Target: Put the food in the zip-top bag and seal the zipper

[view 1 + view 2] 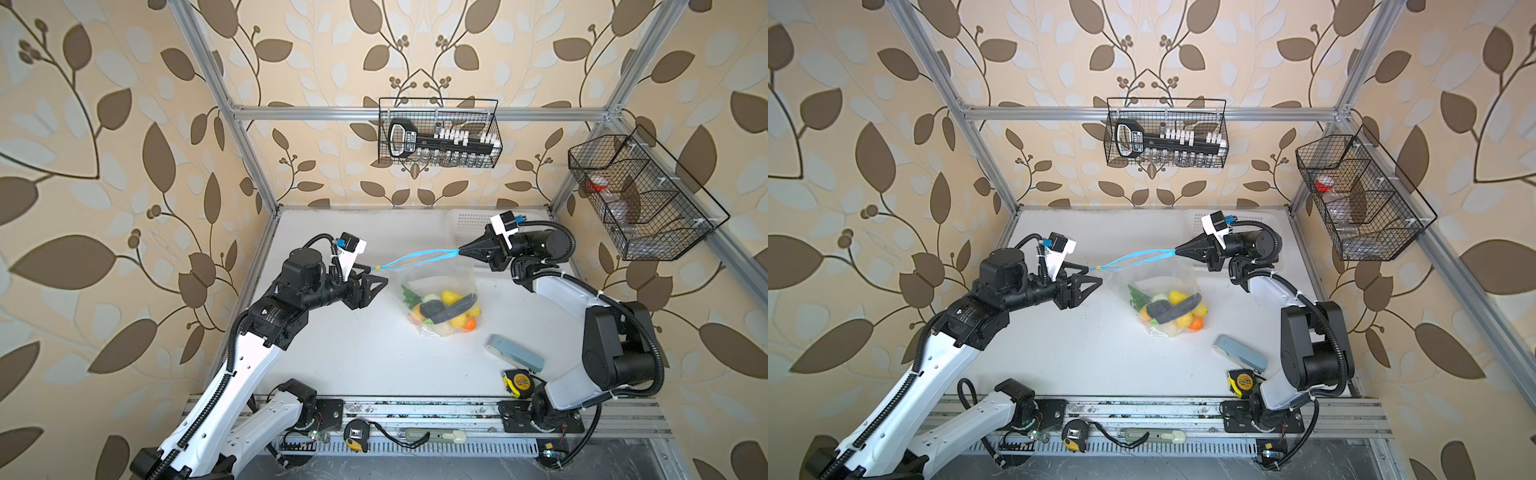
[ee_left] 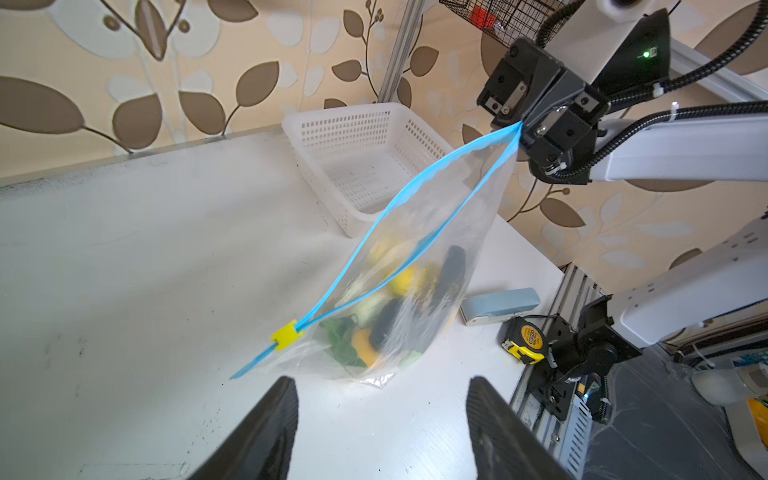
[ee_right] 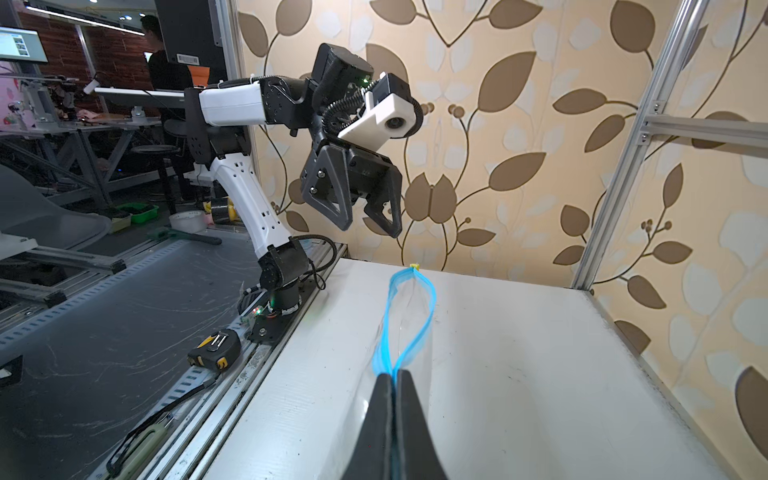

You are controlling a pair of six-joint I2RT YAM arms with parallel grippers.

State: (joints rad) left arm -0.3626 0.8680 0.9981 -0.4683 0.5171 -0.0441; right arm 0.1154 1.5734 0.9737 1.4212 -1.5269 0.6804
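The clear zip-top bag (image 1: 440, 286) (image 1: 1163, 278) (image 2: 440, 232) hangs over the table's middle, its bottom resting on the white top. The food (image 1: 446, 311) (image 1: 1173, 311) (image 2: 399, 307) lies inside: yellow, orange, dark green and leafy pieces. The light-blue zipper (image 1: 419, 259) (image 3: 430, 299) gapes, its two strips apart. Its yellow slider (image 1: 377, 268) (image 2: 286, 334) sits at the left end. My right gripper (image 1: 460, 250) (image 1: 1177, 250) (image 3: 392, 376) is shut on the zipper's right end and holds the bag up. My left gripper (image 1: 380, 279) (image 1: 1094, 276) (image 2: 381, 380) is open and empty, just short of the slider.
A white perforated basket (image 1: 465, 224) (image 2: 357, 166) stands at the back right, behind the right gripper. A pale blue-grey case (image 1: 515, 353) and a yellow-and-black tape measure (image 1: 518, 382) lie at the front right. Wire baskets (image 1: 440, 133) (image 1: 640, 199) hang on the back and right frame.
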